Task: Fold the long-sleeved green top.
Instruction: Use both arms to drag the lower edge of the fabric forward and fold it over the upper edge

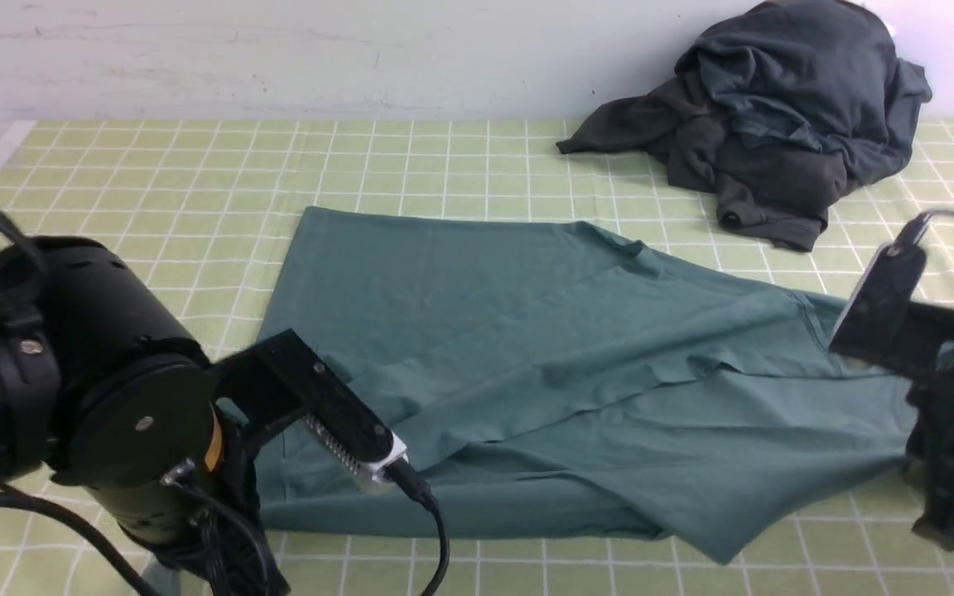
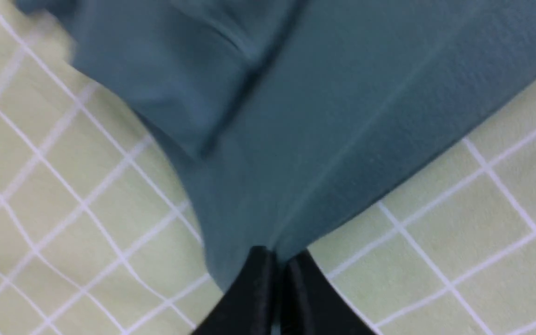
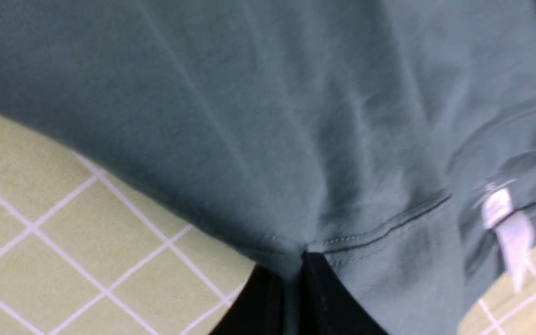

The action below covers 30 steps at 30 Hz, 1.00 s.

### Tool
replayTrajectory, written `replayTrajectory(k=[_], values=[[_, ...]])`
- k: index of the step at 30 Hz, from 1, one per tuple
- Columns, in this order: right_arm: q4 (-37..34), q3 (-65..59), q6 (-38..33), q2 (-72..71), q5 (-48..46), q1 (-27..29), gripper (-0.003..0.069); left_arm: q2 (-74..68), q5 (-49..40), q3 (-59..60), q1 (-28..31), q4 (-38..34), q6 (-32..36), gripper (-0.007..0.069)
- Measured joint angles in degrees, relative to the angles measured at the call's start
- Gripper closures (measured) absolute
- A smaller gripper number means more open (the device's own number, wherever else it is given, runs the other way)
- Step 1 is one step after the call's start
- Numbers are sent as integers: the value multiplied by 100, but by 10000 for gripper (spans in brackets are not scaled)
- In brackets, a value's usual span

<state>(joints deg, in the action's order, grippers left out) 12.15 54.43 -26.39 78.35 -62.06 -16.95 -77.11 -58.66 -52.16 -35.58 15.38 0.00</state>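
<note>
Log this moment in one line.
left pincer: shut on green top | right pincer: shut on green top | top: spread, creased, unfolded

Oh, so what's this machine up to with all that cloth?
A two-armed robot is folding a green long-sleeved top on the table. Its left tool and right tool are both closed on the near side of the fabric, each pinching a bit of it. The top lies spread out and rumpled, so it isn't neatly folded yet. Some darker clothes sit in a heap at the far right, with neither tool on them.
</note>
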Motion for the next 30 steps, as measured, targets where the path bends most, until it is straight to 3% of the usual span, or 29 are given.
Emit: replayTrajectory(k=[4, 11, 21, 24, 30], values=[[423, 195, 22, 73, 540, 8, 642, -185, 468, -394, 333, 115, 0, 622], [818, 1122, 57, 1367, 1908, 351, 642, -1805, 951, -2466, 1239, 224, 0, 622], [871, 2813, 936, 3466, 2076, 684, 627, -4296, 1509, -5191, 1786, 354, 0, 613], [875, 3108, 1230, 3818, 2082, 749, 601, -4764, 1771, -5638, 1864, 361, 0, 587], [706, 3741, 2489, 4240, 1770, 848, 400, -5638, 2339, -6435, 2025, 523, -34, 368]])
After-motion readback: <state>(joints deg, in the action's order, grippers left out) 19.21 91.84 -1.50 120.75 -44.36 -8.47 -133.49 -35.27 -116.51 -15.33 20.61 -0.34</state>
